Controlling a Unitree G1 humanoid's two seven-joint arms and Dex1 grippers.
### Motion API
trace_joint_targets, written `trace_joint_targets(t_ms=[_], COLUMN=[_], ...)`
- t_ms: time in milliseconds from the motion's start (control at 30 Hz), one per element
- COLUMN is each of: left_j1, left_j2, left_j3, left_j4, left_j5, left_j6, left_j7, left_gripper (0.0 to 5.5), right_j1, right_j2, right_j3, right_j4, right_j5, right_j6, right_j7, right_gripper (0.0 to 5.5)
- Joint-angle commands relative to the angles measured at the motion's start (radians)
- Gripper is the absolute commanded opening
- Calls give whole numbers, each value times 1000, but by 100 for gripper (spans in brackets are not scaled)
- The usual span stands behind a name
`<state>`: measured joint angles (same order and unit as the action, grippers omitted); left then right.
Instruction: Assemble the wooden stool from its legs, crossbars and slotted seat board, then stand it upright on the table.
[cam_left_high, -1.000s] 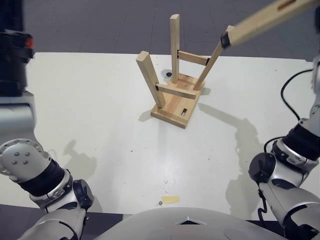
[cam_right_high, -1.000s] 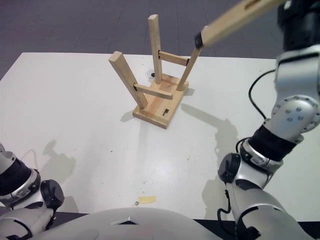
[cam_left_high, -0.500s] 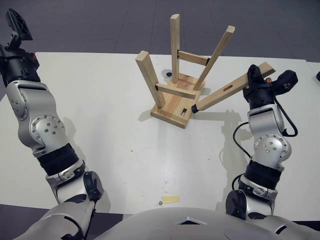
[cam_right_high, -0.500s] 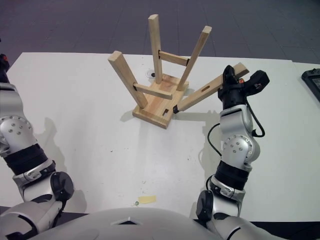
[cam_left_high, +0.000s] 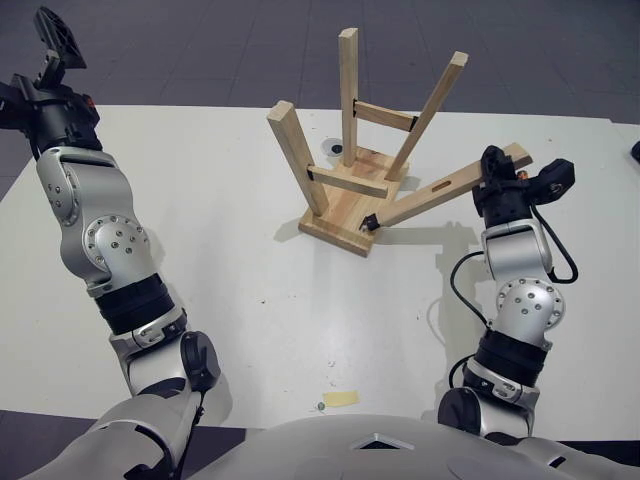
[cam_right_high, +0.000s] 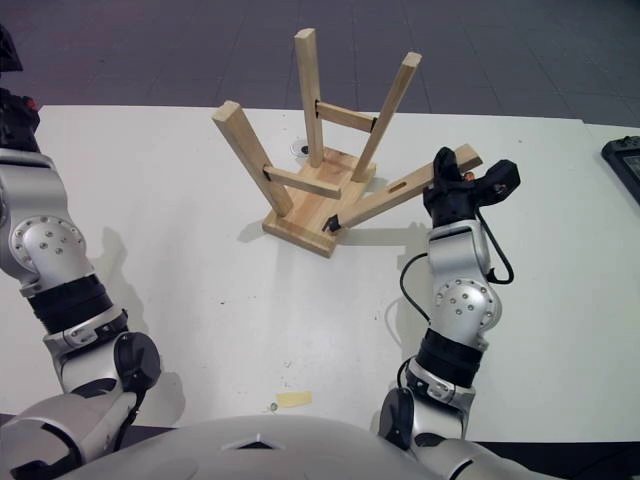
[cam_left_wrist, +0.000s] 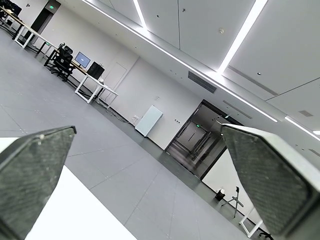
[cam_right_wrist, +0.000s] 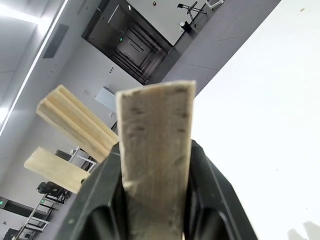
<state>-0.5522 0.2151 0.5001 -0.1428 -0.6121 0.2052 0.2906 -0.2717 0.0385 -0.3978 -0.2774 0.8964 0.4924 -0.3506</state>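
Right gripper (cam_left_high: 493, 170) is clamped on the loose fourth leg (cam_left_high: 430, 195) near its outer end, both fingers pressed flat against the wood. From that grip the leg slopes down and away to the upturned seat board (cam_left_high: 345, 215), where its dark lower tip sits right at the board's near corner. I cannot tell whether the tip has entered the slot there. Beyond that tip, three legs already stand up from the board, splayed outward, with one crossbar (cam_left_high: 350, 182) fixed to the near left leg only and a second crossbar (cam_left_high: 385, 116) higher up between the farther pair. Left gripper (cam_left_wrist: 147, 130) is held high and well apart from the stool, off to the other side of the white table (cam_left_high: 200, 250), with its jaws spread wide and empty. The wood looks light, stiff and dry, so it should not slip or bend. But the partly built frame probably slides or tips if the leg is pushed sideways. Holding near the outer end gives reach at the cost of fine control, so a steadying grip on the seat board seems wise.
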Motion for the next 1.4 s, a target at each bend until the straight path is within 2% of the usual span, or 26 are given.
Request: trace_joint_targets(t_ms=[33, 133, 333, 533, 833, 1067, 1400], left_j1=[-16, -12, -1, 6, 9, 13, 57], left_j2=[-3, -7, -17, -40, -90, -123, -117], left_j3=[3, 4, 7, -11, -77, -120, -190], left_j4=[1, -4, -27, -53, -80, -106, -143], left_j5=[11, 14, 17, 30, 49, 52, 61], left_j6=[-6, -7, -6, 0, 28, 34, 105], left_j7=[4, 8, 25, 43, 43, 28, -12], left_gripper=[540, 540, 540, 540, 540, 540, 540], right_j1=[41, 51, 18, -14, 73, 217, 283], right_j2=[32, 17, -147, -242, -228, -197, -205], right_j3=[10, 33, 100, 149, 223, 234, 272], right_j4=[54, 61, 30, 10, 35, 175, 294], right_j5=[-71, -123, -247, -338, -488, -543, -580], right_j6=[-35, -47, 21, 51, -111, -283, -370], right_j7=[-33, -39, -2, 36, 144, 254, 350], right_gripper=[103, 103, 106, 107, 107, 107, 107])
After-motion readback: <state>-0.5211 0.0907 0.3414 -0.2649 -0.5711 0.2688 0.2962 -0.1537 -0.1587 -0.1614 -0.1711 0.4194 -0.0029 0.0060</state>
